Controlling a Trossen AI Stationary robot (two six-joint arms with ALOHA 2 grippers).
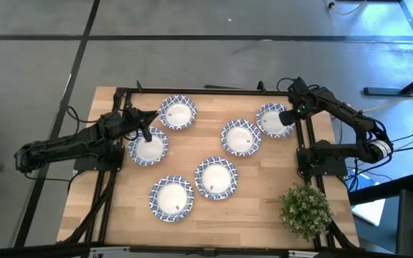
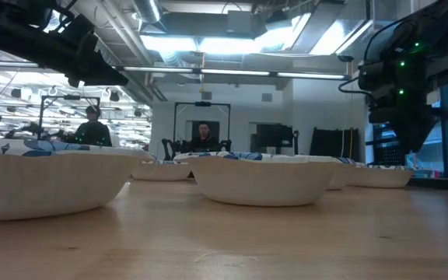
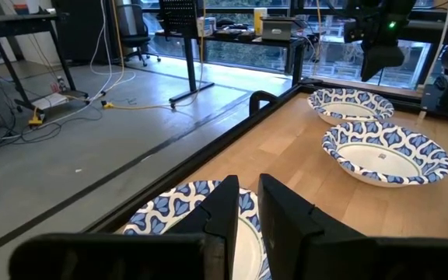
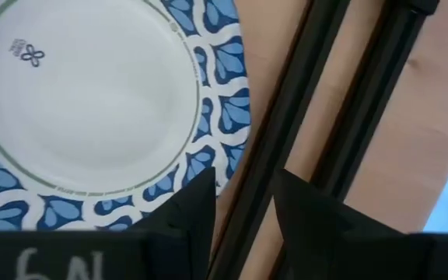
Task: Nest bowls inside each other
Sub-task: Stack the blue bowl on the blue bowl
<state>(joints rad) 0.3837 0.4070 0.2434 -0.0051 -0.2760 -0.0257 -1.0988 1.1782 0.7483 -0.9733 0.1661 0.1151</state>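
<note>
Six white bowls with blue-patterned rims sit apart on the wooden table, each on its base. My left gripper (image 1: 147,132) hovers level over the left rim of the far-left bowl (image 1: 148,146), its fingers (image 3: 228,214) a narrow gap apart with nothing between them. That bowl's rim (image 3: 169,214) shows below the fingers. My right gripper (image 1: 287,118) points down over the right rim of the far-right bowl (image 1: 274,120), open and well above it (image 2: 401,117). In the right wrist view its fingertips (image 4: 243,202) stand over the bowl's rim (image 4: 208,148) and the black frame bar (image 4: 286,140).
The other bowls lie at left (image 1: 177,112), centre (image 1: 241,137), near centre (image 1: 216,178) and near left (image 1: 171,198). A green potted plant (image 1: 305,209) stands at the near right corner. Black frame rails (image 1: 192,89) edge the table. People sit in the room behind (image 2: 202,134).
</note>
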